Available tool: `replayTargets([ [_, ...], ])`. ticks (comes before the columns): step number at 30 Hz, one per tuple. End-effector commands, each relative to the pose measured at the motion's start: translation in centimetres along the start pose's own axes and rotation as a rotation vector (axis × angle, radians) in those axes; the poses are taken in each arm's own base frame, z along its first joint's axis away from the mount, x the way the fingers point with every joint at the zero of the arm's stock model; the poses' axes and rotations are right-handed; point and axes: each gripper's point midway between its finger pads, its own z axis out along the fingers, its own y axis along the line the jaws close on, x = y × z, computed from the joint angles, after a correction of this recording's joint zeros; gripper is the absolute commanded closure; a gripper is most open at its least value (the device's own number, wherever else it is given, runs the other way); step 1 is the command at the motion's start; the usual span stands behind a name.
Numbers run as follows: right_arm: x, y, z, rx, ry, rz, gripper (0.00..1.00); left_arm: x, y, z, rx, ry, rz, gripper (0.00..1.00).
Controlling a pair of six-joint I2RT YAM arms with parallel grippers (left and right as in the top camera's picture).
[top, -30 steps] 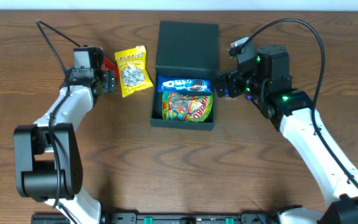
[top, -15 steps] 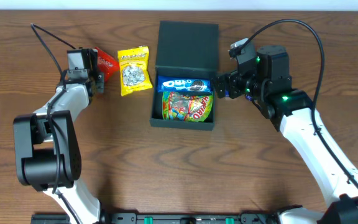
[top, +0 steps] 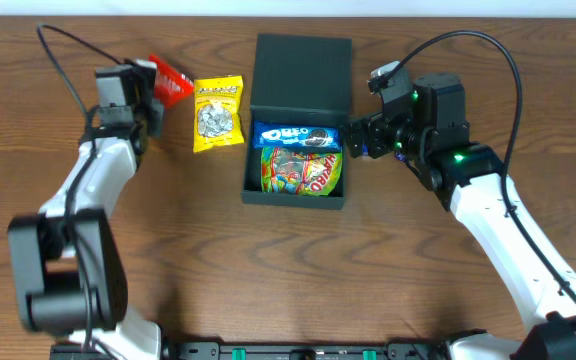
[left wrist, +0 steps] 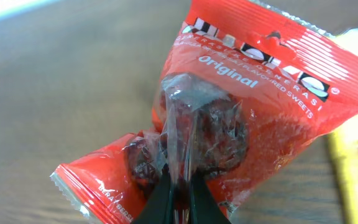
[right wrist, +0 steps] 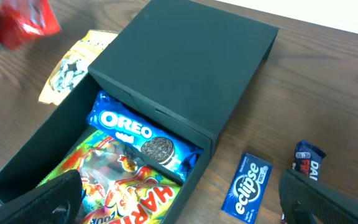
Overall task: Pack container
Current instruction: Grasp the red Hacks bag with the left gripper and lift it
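Observation:
The dark teal container stands open at mid-table, its lid folded back. Inside lie a blue Oreo packet and a Haribo bag. My left gripper is shut on a red snack packet at the far left. In the left wrist view the fingers pinch the red packet at its clear window, above the wood. My right gripper hovers open beside the container's right wall. Its wrist view shows the container, the Oreo packet and the Haribo bag between the wide jaws.
A yellow snack packet lies flat between the red packet and the container, also visible as the yellow packet. To the right of the container lie a blue Eclipse gum pack and a small dark blue packet.
My left gripper has closed on the red packet and drawn it up and to the left, away from the yellow packet. The right arm has stayed still.

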Motion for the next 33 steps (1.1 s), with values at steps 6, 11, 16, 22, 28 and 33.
replayTargets([
  [6,-0.7,-3.7,-0.9,0.115,-0.027,0.109,0.01,-8.3,-4.3,-8.2,0.310,-0.372,0.242,0.94],
  [11,-0.5,-6.6,-1.8,0.166,-0.043,0.220,0.01,-9.4,-7.4,-11.2,0.490,-0.467,0.266,0.95],
  [16,-0.4,-8.4,-2.4,0.199,-0.055,0.295,0.01,-9.4,-10.3,-11.9,0.560,-0.427,0.195,0.94],
  [22,-0.3,-8.7,-2.5,0.205,-0.056,0.300,0.01,-9.7,-14.0,-11.9,0.529,-0.293,-0.082,0.94],
  [28,0.1,-8.8,-2.5,0.209,-0.041,0.308,0.01,-9.1,-17.3,-12.7,0.582,-0.135,-0.472,0.94],
  [33,0.1,-8.8,-2.5,0.209,-0.040,0.308,0.01,-4.9,-19.6,-12.8,0.549,0.091,-0.599,0.94],
])
